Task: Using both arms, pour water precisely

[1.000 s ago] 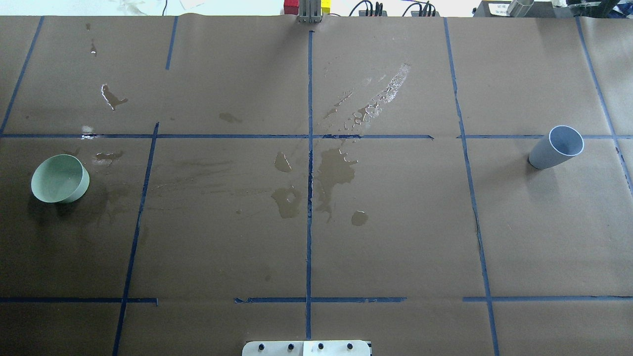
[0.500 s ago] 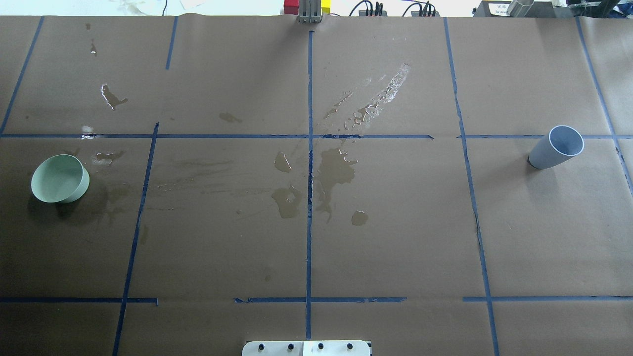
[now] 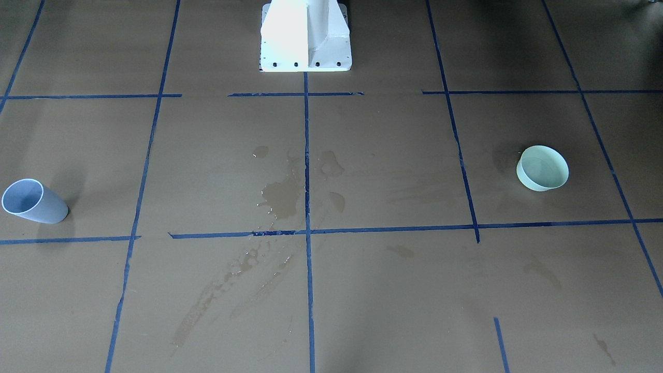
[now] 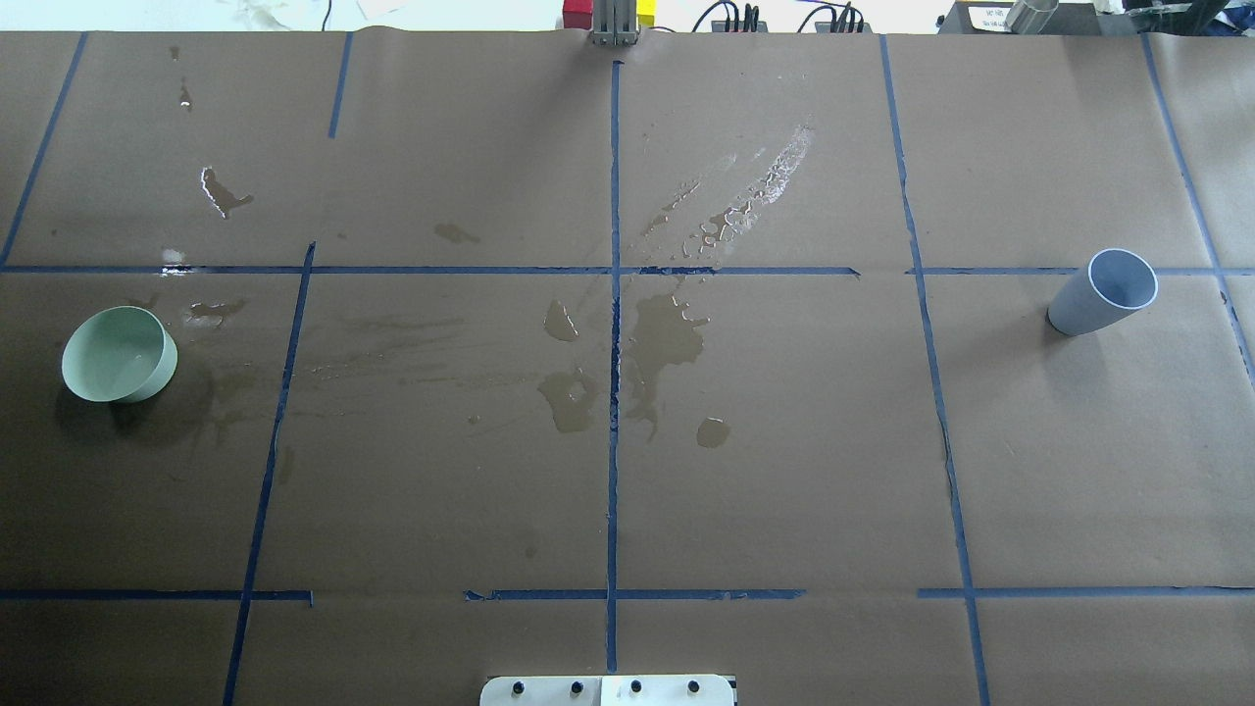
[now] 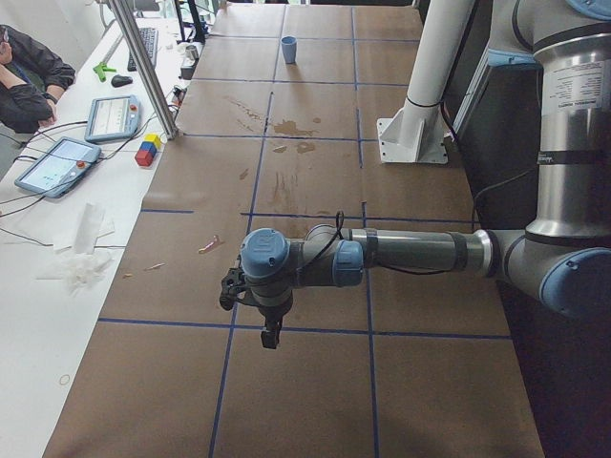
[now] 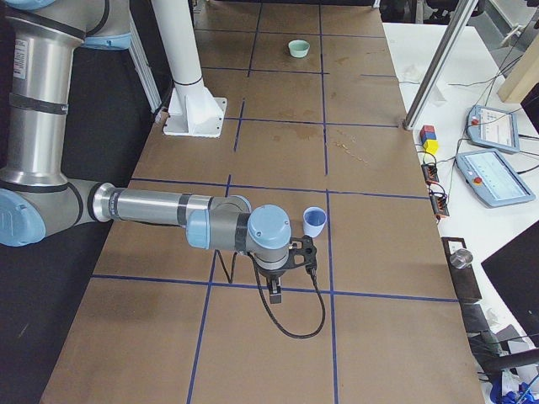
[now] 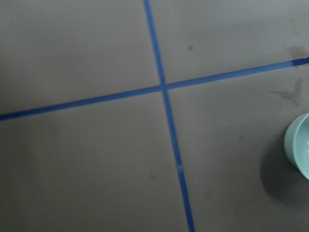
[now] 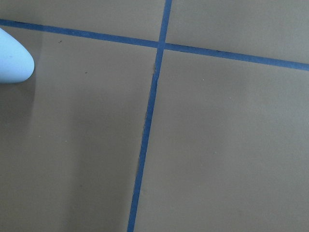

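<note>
Currently no vessel in either grip, no stream in the air. Blue-grey tapered plastic cup (image 4: 1103,292) upright far out on the robot's right side of the brown paper-covered counter (image 4: 784,490). Pale green shallow round plastic bowl (image 4: 120,354) far out on the robot's left side, well apart from the cup. Water (image 4: 760,191) certain only as a glinting spilled streak beyond the centre cross of blue tape lines (image 4: 614,441), with duller puddles nearer the middle. Faint ring inside the bowl in the front view, possibly water, not sure. Cup contents unreadable. Left arm (image 5: 410,253) low over the counter, left pincer (image 5: 270,336) pointing down, caught only by a side camera, so open or closed: cannot tell. Same for right arm (image 6: 160,206) and right pincer (image 6: 275,293), hanging near the cup without touching it; state cannot tell. Wrist views: just bowl rim at one edge, cup wall at the other, no fingers in shot. Handling, as a judgement: cup light, thin-walled, smooth, maybe wet and slippery, easy to tip or squash. Best taken across the mid-wall from the side, gently, kept upright. Bowl light too, low and wide, likely to skate on damp paper; pinch over the rim. Water prone to slosh, so slow tilt, lip close above bowl centre.
</note>
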Motion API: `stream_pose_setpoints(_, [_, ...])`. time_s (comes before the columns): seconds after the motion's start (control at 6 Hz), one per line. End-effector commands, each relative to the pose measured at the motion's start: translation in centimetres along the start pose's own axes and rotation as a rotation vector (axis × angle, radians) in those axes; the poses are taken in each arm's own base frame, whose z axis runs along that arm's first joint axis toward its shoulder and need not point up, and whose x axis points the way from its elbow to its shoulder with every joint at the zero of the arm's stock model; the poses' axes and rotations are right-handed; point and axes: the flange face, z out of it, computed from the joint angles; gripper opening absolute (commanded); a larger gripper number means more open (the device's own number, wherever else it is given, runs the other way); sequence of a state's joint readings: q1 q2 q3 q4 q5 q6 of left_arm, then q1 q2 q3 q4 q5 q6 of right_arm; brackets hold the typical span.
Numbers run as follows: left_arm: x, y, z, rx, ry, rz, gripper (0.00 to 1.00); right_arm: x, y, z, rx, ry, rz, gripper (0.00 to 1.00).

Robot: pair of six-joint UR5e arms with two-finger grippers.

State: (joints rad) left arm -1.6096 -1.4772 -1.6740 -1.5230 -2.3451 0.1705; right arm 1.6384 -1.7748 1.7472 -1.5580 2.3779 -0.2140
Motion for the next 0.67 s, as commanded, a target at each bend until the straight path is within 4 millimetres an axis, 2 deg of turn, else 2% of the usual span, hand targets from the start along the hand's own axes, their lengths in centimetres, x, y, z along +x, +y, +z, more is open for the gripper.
stream_pose_setpoints(0.0, [-1.54, 1.85, 1.76, -0.036, 0.002, -0.041, 1.00, -0.05, -0.04, -0.02, 0.003, -0.002, -0.004, 1.00])
stream_pose_setpoints(0.5, [-1.31, 2.54, 1.77, -0.035, -0.005, -0.027, 1.00, -0.06, -0.03, 0.08, 0.001, -0.006, -0.004, 1.00])
